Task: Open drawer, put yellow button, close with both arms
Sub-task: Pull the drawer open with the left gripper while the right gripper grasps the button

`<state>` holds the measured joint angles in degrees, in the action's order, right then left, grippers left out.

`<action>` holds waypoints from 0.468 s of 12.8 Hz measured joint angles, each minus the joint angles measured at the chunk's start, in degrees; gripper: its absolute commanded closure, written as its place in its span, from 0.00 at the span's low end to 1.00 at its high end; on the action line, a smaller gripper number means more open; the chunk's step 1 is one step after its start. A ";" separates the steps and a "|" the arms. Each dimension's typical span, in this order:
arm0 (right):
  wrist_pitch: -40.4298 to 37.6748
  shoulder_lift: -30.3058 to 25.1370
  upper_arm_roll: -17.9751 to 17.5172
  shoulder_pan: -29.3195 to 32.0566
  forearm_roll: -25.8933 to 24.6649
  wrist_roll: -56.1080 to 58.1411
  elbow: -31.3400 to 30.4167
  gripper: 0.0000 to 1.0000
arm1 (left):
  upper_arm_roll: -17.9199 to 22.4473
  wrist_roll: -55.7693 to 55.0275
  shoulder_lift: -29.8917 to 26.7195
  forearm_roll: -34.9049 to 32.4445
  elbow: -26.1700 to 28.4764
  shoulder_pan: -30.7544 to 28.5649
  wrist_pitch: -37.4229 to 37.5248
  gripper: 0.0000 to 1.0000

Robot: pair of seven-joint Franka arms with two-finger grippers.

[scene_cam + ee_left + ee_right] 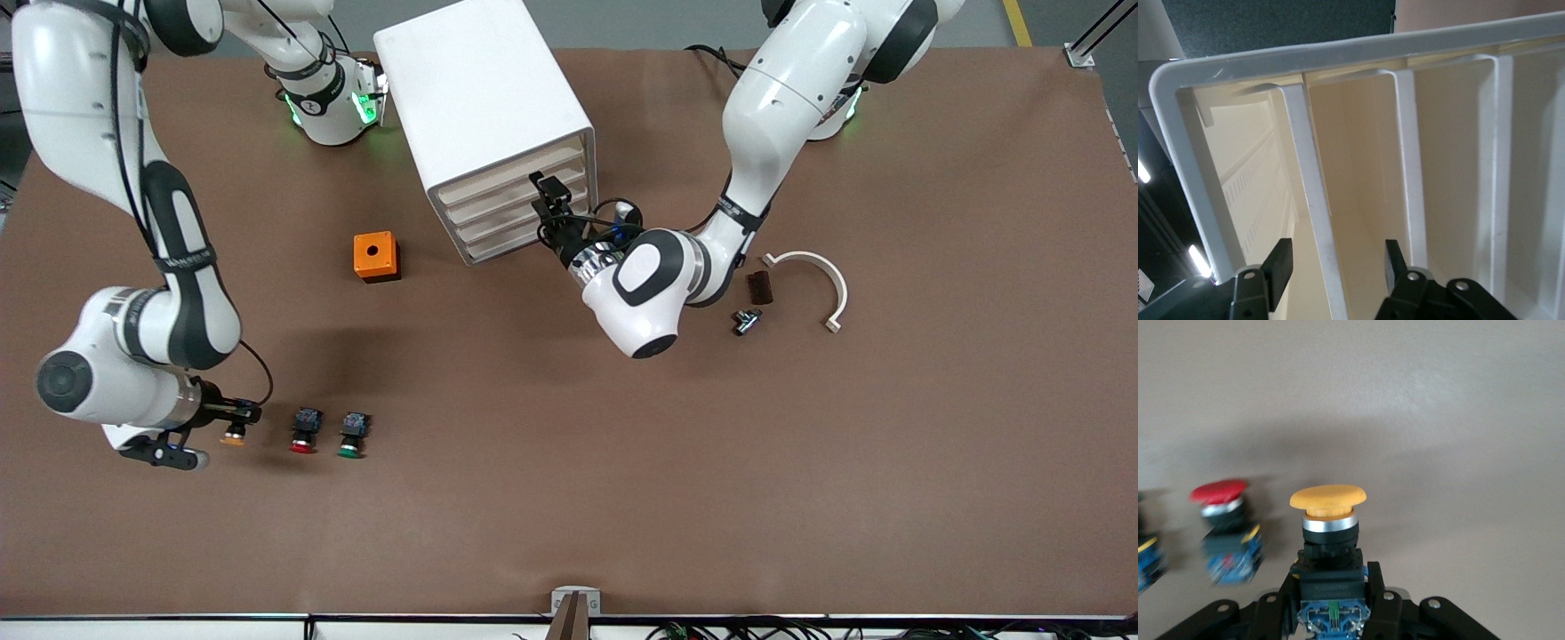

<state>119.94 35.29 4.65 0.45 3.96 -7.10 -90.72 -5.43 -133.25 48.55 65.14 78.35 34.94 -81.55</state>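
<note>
Surface: brown matte table, its edge nearest the front camera lined with a white rail and cables.
Cabinet: big white rounded boxy cabinet near the edge where the arms' bases stand, four cream-fronted drawers facing the front camera; the uppermost drawer looks closed.
Left gripper: left gripper at the cabinet's drawer fronts. The left wrist view shows its jaws, spread and straddling a white vertical rib of the cabinet's front without visibly pressing it.
Right gripper: right gripper low over the table toward the right arm's end. The right wrist view shows what the front view hardly does: jaws pinching the black body of the yellow button, its cap pointing away from the wrist.
Neighbours: red-capped push-button and green-capped push-button in a row beside the yellow one.
Other items: orange cube with a round hole; white curved plastic clamp; small dark brown block; small metal fitting.
Writing: none readable.
</note>
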 measured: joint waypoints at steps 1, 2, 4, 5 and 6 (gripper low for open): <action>-4.63 -3.27 -0.06 -0.37 0.10 -2.52 0.19 1.00 | -0.01 -0.51 0.01 0.04 0.02 0.46 0.00 0.46; -9.26 -6.66 -0.15 -1.13 0.32 -5.71 0.19 1.00 | -0.02 -0.85 0.03 0.08 0.03 0.86 0.05 0.50; -16.46 -12.36 -0.25 -3.61 1.72 -12.02 -0.01 1.00 | -0.10 -1.66 0.05 0.11 0.05 1.76 0.48 0.60; -19.03 -14.69 -0.29 -5.11 3.02 -15.26 -0.21 1.00 | -0.13 -2.24 0.07 0.11 0.10 2.35 0.79 0.67; -20.62 -16.68 -0.32 -6.48 4.16 -18.19 -0.66 1.00 | -0.18 -3.05 0.11 0.11 0.20 2.85 0.92 0.74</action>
<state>99.32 18.61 4.33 -6.03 8.13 -25.28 -91.38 -5.61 -136.30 48.66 65.26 78.56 37.79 -80.64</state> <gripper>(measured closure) 0.586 0.586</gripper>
